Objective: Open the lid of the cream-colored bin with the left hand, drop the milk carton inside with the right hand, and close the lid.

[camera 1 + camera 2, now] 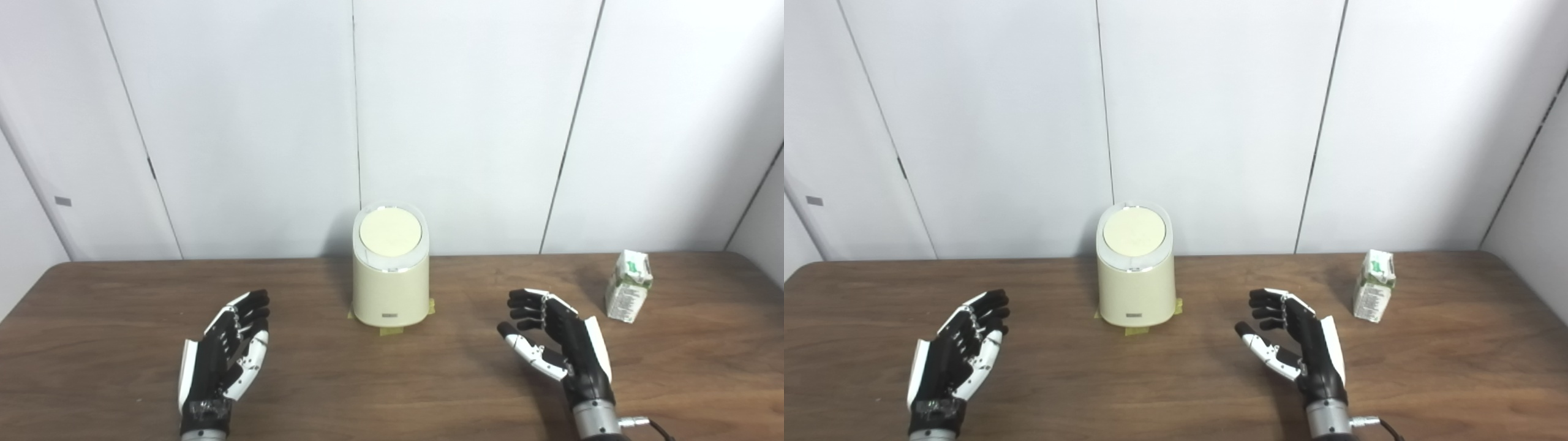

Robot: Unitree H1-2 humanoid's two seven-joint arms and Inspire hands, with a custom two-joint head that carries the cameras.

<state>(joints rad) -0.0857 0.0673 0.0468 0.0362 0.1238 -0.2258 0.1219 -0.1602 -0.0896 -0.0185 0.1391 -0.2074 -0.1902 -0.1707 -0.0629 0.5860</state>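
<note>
Both hands, left hand point(223, 355) and right hand point(560, 346), spread empty, lower frame; bin point(390, 288) center, lid point(390, 231) closed, contents hidden; milk carton point(628, 286) upright, right.

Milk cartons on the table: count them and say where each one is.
1. The milk carton stands upright at the far right of the table, beyond the right hand and apart from the bin. None seem hidden.
</note>
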